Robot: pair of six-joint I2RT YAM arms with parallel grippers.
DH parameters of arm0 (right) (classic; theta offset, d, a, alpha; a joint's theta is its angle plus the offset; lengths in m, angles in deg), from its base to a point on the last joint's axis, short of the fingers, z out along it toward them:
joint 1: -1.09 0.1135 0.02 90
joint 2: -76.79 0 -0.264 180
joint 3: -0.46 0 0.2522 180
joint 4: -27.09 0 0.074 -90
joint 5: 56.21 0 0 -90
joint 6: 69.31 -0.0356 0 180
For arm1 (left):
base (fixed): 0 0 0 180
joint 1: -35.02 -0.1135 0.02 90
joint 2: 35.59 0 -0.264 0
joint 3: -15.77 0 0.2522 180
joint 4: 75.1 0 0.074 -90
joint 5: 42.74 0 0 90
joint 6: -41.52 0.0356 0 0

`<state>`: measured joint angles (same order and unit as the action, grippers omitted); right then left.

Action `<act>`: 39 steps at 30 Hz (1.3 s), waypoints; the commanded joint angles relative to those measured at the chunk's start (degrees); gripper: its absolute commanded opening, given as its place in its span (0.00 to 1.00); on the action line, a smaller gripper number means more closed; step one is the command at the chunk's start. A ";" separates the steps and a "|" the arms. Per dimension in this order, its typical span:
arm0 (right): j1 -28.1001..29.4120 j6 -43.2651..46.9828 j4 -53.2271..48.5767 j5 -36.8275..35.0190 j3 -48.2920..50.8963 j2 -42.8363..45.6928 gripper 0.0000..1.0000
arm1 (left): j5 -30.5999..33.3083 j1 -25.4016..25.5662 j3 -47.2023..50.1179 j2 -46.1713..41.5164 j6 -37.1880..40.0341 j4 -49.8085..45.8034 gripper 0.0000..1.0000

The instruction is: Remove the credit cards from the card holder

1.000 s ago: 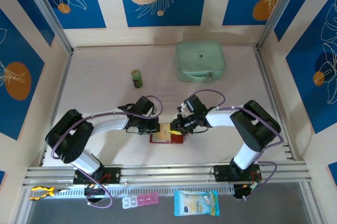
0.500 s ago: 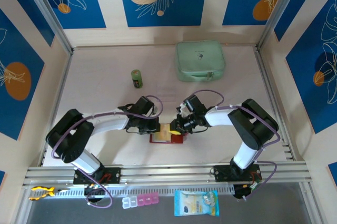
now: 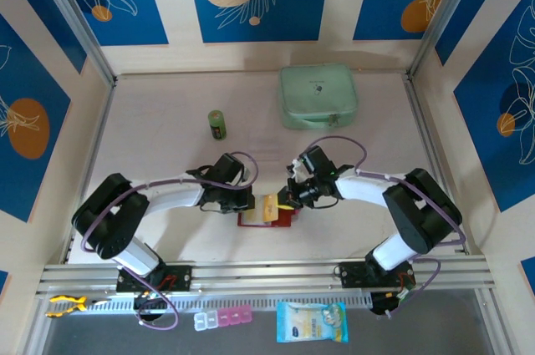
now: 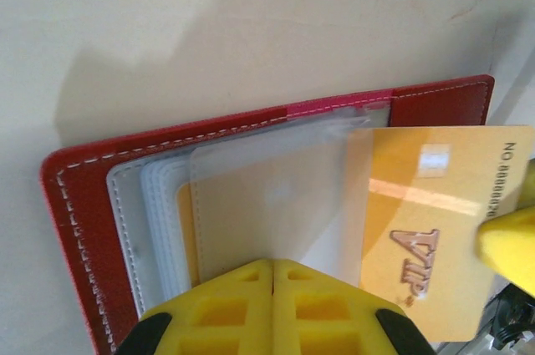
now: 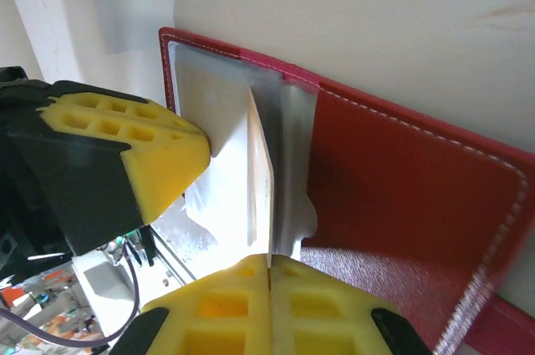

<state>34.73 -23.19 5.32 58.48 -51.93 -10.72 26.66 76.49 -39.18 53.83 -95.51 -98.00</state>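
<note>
Red card holder (image 3: 266, 221) is lying open on the near half of the tabletop (image 3: 167, 146), between the 2 arms. Left fingers (image 4: 272, 284) are pressed together, pinching a clear pocket (image 4: 267, 196) at its edge. Right fingers (image 5: 267, 280) are pinching the exposed end of 1 gold card (image 4: 426, 221), which is sticking almost all the way out of that pocket.

Risks, as I judge them — the thin pocket slipping out of the left pinch, so the whole holder is dragging along with the card. Or the card flexing and popping free of the narrow right pinch.
</note>
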 commanded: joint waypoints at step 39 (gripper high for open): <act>-6.25 90.46 -59.70 -19.76 -81.85 -39.26 0.00 | -1.01 -15.61 3.31 -14.01 0.11 -7.17 0.10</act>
<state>28.00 61.88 -48.06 38.26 -130.33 -48.07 26.68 61.59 -36.65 40.61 -95.95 -103.51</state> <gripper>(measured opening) 0.050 0.103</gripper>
